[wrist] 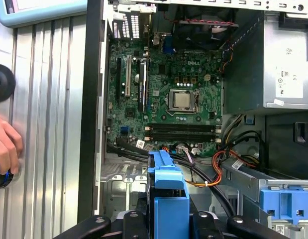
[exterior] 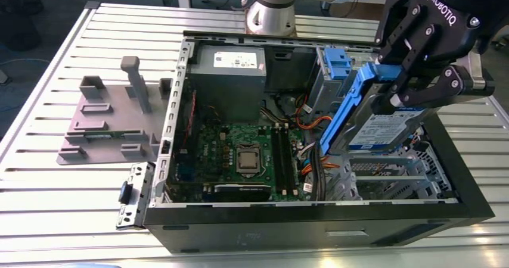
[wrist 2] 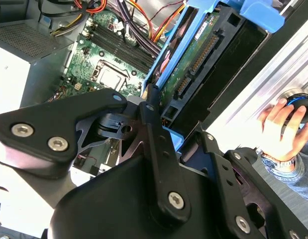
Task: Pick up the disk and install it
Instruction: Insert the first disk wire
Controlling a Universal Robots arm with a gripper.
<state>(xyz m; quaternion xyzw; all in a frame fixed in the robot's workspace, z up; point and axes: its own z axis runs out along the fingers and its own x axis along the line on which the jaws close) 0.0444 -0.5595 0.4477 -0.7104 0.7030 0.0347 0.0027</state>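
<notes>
The disk (exterior: 380, 125), framed by its blue bracket, is held tilted in the clenched gripper (exterior: 397, 80) above the open computer case (exterior: 318, 220), over the grey drive cage (exterior: 390, 175) at the case's corner on the exterior view's right. In the second wrist view the disk (wrist 2: 203, 55) is seen from its circuit-board side, gripped at one end between the black fingers (wrist 2: 154, 119). The green motherboard (exterior: 247, 155) lies on the case floor beside the cage, with the grey power supply (exterior: 230, 71) beyond it. A small blue clip (exterior: 337, 62) sits inside the case near the gripper. A grey fixture (exterior: 111, 122) rests on the counter (exterior: 47, 196) beside the case. A person's hand (wrist 2: 283, 129) rests on a round knob on the counter outside the case
</notes>
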